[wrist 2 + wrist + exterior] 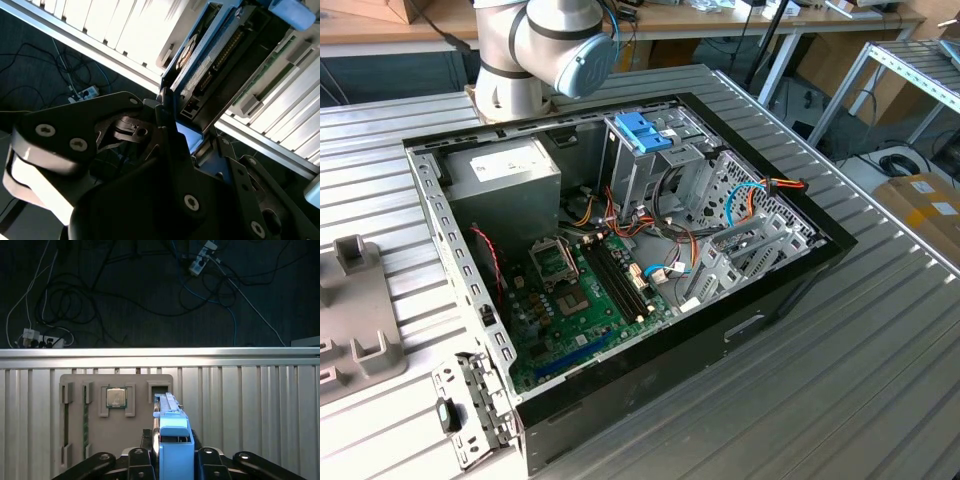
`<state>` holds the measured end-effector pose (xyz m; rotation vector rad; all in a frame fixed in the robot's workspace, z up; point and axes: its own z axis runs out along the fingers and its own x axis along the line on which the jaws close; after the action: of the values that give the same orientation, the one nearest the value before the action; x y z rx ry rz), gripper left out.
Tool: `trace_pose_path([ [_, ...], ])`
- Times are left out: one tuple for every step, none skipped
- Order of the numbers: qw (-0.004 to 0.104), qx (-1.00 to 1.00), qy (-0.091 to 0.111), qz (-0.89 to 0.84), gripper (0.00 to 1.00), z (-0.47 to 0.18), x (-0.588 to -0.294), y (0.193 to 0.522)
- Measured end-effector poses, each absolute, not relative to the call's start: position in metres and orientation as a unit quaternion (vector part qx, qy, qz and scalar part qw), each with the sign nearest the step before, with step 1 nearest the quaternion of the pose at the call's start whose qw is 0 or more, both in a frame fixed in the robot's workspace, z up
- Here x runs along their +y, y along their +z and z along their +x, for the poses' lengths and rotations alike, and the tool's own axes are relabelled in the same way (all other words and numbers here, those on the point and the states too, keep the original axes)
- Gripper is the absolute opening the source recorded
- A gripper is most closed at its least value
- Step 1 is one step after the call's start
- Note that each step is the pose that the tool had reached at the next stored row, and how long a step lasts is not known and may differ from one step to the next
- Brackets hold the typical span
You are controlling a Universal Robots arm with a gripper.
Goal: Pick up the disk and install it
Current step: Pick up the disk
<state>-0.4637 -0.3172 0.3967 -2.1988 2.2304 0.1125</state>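
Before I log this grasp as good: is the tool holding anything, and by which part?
Yes: the tool pinches the disk at one end of its light-blue carrier.

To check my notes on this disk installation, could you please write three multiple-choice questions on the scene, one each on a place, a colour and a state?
1. Where is the disk?
A) between the fingers of the hand
B) flat on the table
C) inside the drive cage

2. What colour is the disk's carrier?
A) red
B) light blue
C) yellow

3. In what state is the computer case?
A) closed on all sides
B) wrapped in film
C) open, with its inside exposed

Answers:
1 A: in both wrist views the hand clamps the disk from two sides.
2 B: the carrier shows light blue in both wrist views.
3 C: in the exterior view the case has no side panel on and the motherboard is in plain sight.
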Motion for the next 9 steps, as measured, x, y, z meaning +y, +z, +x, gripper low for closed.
trace_pose_path([
  [0.004, 0.712, 0.036, -0.702, 0.37, -0.464, -0.317, 0.398],
  [0.004, 0.712, 0.036, -0.702, 0.37, -0.464, -0.317, 0.399],
  [0.004, 0.712, 0.036, -0.702, 0.37, -0.464, -0.317, 0.4],
  [0.004, 0.712, 0.036, -0.702, 0.37, -0.464, -0.317, 0.402],
  [0.004, 0.712, 0.036, -0.702, 0.37, -0.464, -0.317, 0.404],
  [0.004, 0.712, 0.036, -0.702, 0.37, -0.464, -0.317, 0.406],
  [0.004, 0.712, 0.036, -0.702, 0.37, -0.464, -0.317, 0.407],
  [0.004, 0.712, 0.036, -0.702, 0.37, -0.464, -0.317, 0.408],
  [0.004, 0.712, 0.036, -0.702, 0.37, -0.464, -0.317, 0.41],
])
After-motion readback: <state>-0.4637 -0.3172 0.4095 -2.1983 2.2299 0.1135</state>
